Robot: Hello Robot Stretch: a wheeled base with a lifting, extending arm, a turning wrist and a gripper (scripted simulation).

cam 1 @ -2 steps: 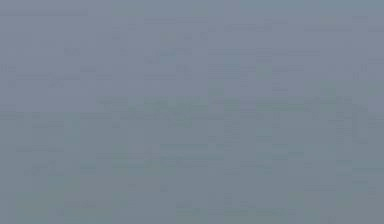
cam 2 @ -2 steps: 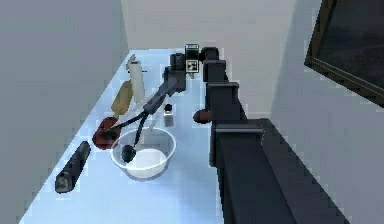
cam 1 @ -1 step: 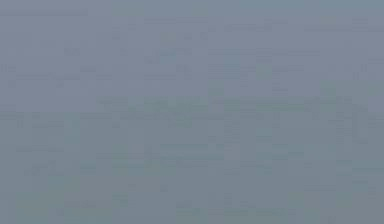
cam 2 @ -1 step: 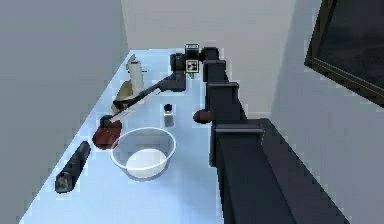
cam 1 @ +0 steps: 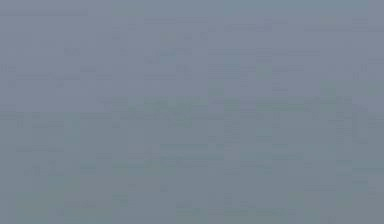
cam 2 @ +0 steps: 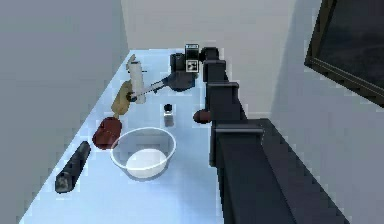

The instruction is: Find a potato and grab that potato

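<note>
In the arm side view a pale blue countertop point(cam 2: 100, 195) carries several items. A tan, potato-like oblong thing point(cam 2: 122, 98) lies near its middle, next to a tall pale bottle point(cam 2: 133, 72). Nearer lies a reddish-brown lump point(cam 2: 108, 130). The dark arm point(cam 2: 225, 120) reaches out over the counter, and my gripper point(cam 2: 152, 88) points toward the tan thing. Since things lie on the counter at and behind the fingers, I cannot tell whether the gripper holds anything or touches the tan thing.
A white bowl point(cam 2: 144, 153) stands near the counter's front and a dark long object point(cam 2: 72, 167) lies at its left edge. A small shaker point(cam 2: 168, 114) and a dark reddish item point(cam 2: 200, 117) sit by the arm. A dark framed picture point(cam 2: 350, 45) hangs at right. A flat grey-blue surface point(cam 1: 192, 112) faces the forward view.
</note>
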